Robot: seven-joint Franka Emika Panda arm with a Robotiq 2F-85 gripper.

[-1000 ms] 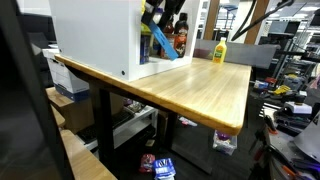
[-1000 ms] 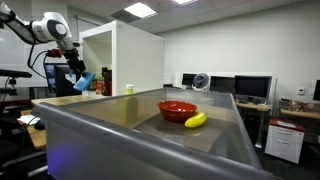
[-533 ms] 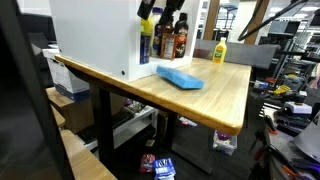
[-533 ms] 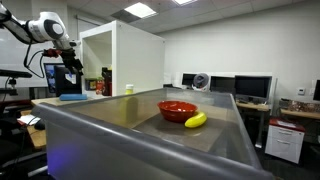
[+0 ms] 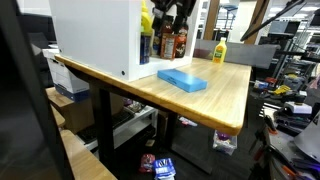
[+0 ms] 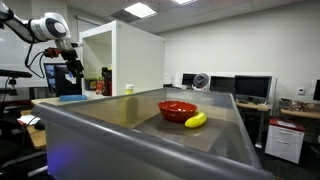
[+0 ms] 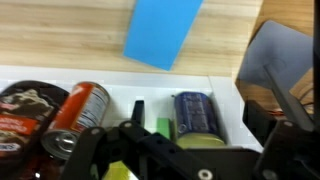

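Observation:
A flat blue block (image 5: 182, 79) lies on the wooden table (image 5: 220, 100) in front of a white cabinet (image 5: 95, 35). In the wrist view the blue block (image 7: 163, 30) sits on the wood, apart from the jaws. My gripper (image 5: 160, 12) hangs open above the block, next to the cabinet's open side, with nothing between its fingers. An exterior view from the side shows the gripper (image 6: 72, 66) well above the block (image 6: 70, 97). In the wrist view the gripper (image 7: 180, 135) looks down on cans in the white cabinet.
A yellow bottle (image 5: 219, 51) stands at the table's far end. A red can (image 7: 75, 115) and a blue can (image 7: 197, 112) lie below the wrist. A red bowl (image 6: 177, 108) and banana (image 6: 195, 120) sit in a grey tray.
A second ago the blue block hung tilted in the shut gripper. The jaws opened, the block dropped flat onto the table, and the gripper stays above it.

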